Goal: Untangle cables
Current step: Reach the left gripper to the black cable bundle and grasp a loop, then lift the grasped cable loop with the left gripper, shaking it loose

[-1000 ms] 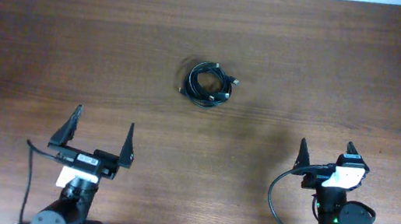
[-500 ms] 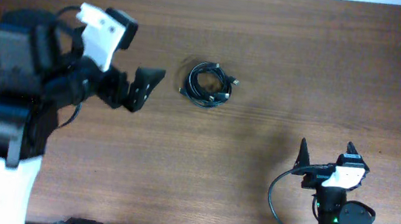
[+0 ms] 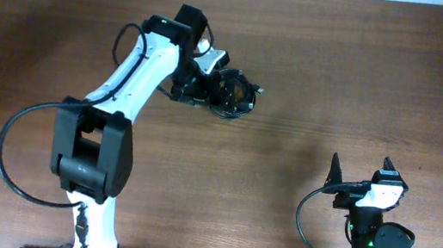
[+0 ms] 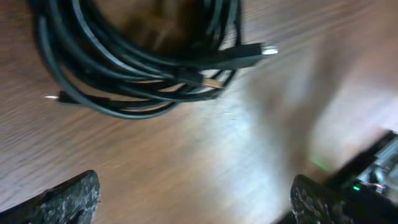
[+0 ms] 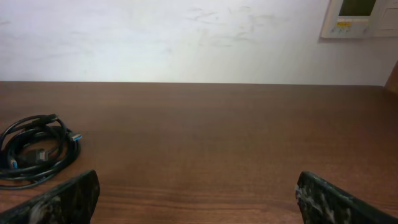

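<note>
The cables (image 3: 245, 103) lie as a small dark coil of thin black cords at the table's far middle. In the left wrist view the cables (image 4: 155, 68) fill the top, with a plug end (image 4: 249, 55) sticking out to the right. My left gripper (image 3: 209, 85) is open and empty, low over the table right beside the coil's left edge. In its wrist view the left gripper (image 4: 196, 199) has its fingertips wide apart with bare wood between them. My right gripper (image 3: 360, 174) is open and empty at the front right. The coil also shows in the right wrist view (image 5: 37, 149).
The brown wooden table (image 3: 358, 82) runs to a white wall at the back. A wall panel (image 5: 360, 18) shows at the top right of the right wrist view. The left arm (image 3: 127, 85) stretches from the front left across to the coil.
My left arm has swung from its rest at the front left, up and out across the table, and now reaches the coil's left side. The right arm and cables have not moved.
</note>
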Controlling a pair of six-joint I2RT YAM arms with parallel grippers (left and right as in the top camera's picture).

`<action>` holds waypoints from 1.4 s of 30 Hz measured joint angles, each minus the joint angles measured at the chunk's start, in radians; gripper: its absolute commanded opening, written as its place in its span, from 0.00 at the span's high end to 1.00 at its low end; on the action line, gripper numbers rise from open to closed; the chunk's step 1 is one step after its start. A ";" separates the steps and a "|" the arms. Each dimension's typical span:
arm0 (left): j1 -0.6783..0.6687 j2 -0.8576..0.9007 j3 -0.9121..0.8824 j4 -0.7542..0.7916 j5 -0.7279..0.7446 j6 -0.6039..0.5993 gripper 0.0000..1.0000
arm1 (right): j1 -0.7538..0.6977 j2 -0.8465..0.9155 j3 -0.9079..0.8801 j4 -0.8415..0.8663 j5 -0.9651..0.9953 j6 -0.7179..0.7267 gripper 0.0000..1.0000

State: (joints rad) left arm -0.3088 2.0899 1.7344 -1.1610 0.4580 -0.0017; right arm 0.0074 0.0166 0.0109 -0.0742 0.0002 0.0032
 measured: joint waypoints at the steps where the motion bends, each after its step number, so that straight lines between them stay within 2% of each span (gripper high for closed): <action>1: -0.010 0.011 0.000 0.063 -0.063 -0.019 0.04 | 0.000 0.000 0.000 0.000 0.000 -0.001 0.02; 2: -0.015 0.026 0.000 0.104 -0.118 -0.047 0.13 | 0.000 0.000 0.000 0.000 0.000 0.000 0.02; 3: -0.016 0.034 -0.003 0.167 -0.158 -0.085 0.16 | 0.000 0.000 0.000 0.000 0.000 -0.001 0.02; 4: -0.014 0.034 -0.003 0.235 -0.187 -0.127 0.34 | 0.000 0.000 0.000 0.000 0.000 0.000 0.02; 5: -0.014 0.035 -0.004 0.300 -0.202 -0.142 0.41 | 0.000 0.000 0.000 0.000 0.000 0.000 0.02; 8: -0.014 0.035 -0.004 0.338 -0.255 -0.166 0.44 | 0.000 0.000 0.000 0.000 0.000 0.000 0.02; 10: -0.014 0.047 -0.003 0.301 -0.275 -0.173 0.52 | 0.000 0.000 0.000 0.000 0.000 0.000 0.02; 12: -0.014 0.118 -0.004 0.288 -0.287 -0.176 0.72 | 0.000 0.000 0.000 0.000 0.000 0.000 0.02; 14: -0.016 0.134 -0.003 0.290 -0.286 -0.179 1.00 | 0.000 0.000 0.000 0.000 0.000 0.000 0.02; 15: -0.016 0.134 -0.003 0.287 -0.283 -0.179 1.00 | 0.000 0.000 0.000 0.000 0.000 0.000 0.02; 17: -0.015 0.134 0.059 0.169 -0.282 -0.178 1.00 | 0.000 0.000 0.000 0.000 0.000 0.000 0.02; 19: -0.015 0.095 0.198 0.039 -0.236 -0.179 1.00 | 0.000 -0.001 0.000 0.000 0.000 0.000 0.02; 22: -0.014 -0.132 0.291 0.021 -0.151 -0.202 0.98 | 0.000 -0.001 0.000 0.000 0.000 0.000 0.02; 23: -0.006 -0.222 0.300 0.020 -0.150 -0.277 0.92 | 0.000 0.000 0.000 0.000 0.000 0.000 0.02; 25: 0.010 -0.291 0.310 0.019 -0.151 -0.362 0.83 | 0.000 0.000 0.000 0.000 0.000 0.000 0.02; 26: 0.013 -0.306 0.310 0.019 -0.150 -0.386 0.67 | 0.000 0.000 0.000 0.000 0.000 0.000 0.02; 27: 0.013 -0.310 0.310 0.020 -0.148 -0.393 0.56 | 0.000 0.000 0.000 0.000 0.000 0.000 0.02; 28: 0.013 -0.310 0.310 0.020 -0.147 -0.400 0.58 | 0.000 0.000 0.000 0.000 0.000 0.000 0.01; 29: 0.013 -0.310 0.310 0.016 -0.159 -0.400 0.62 | 0.000 0.000 0.000 0.000 0.000 0.000 0.02; 31: 0.013 -0.310 0.309 -0.007 -0.180 -0.322 0.46 | 0.000 0.000 0.000 0.000 0.000 -0.001 0.02; 32: 0.013 -0.312 0.299 -0.011 -0.183 -0.290 0.42 | 0.000 0.000 0.000 0.000 0.000 0.000 0.02; 33: 0.013 -0.315 0.264 -0.022 -0.185 -0.267 0.33 | 0.000 0.000 0.000 0.000 0.000 0.000 0.02; 34: 0.013 -0.314 0.195 -0.040 -0.186 -0.251 0.27 | 0.000 -0.001 0.000 0.000 0.000 0.001 0.02; 35: 0.013 -0.314 0.132 -0.057 -0.193 -0.230 0.25 | 0.000 -0.001 0.000 0.000 0.000 0.000 0.02; 36: 0.013 -0.314 0.080 -0.047 -0.229 -0.220 0.18 | 0.000 -0.001 0.000 0.000 0.000 0.000 0.01; 38: 0.014 -0.300 -0.159 0.034 -0.423 -0.211 0.19 | 0.000 0.000 0.000 0.000 0.000 0.000 0.02; 39: 0.014 -0.282 -0.205 0.074 -0.455 -0.210 0.19 | 0.000 0.000 0.000 0.000 0.000 -0.001 0.02; 41: 0.015 -0.241 -0.252 0.153 -0.405 -0.147 0.36 | 0.000 0.000 0.000 0.000 0.000 0.000 0.02; 42: 0.015 -0.199 -0.262 0.190 -0.359 -0.113 0.36 | 0.000 0.000 0.000 0.000 0.000 0.000 0.02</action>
State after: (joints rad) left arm -0.2939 1.8912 1.4723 -0.9714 0.0986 -0.1146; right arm 0.0074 0.0170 0.0109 -0.0738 0.0002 0.0032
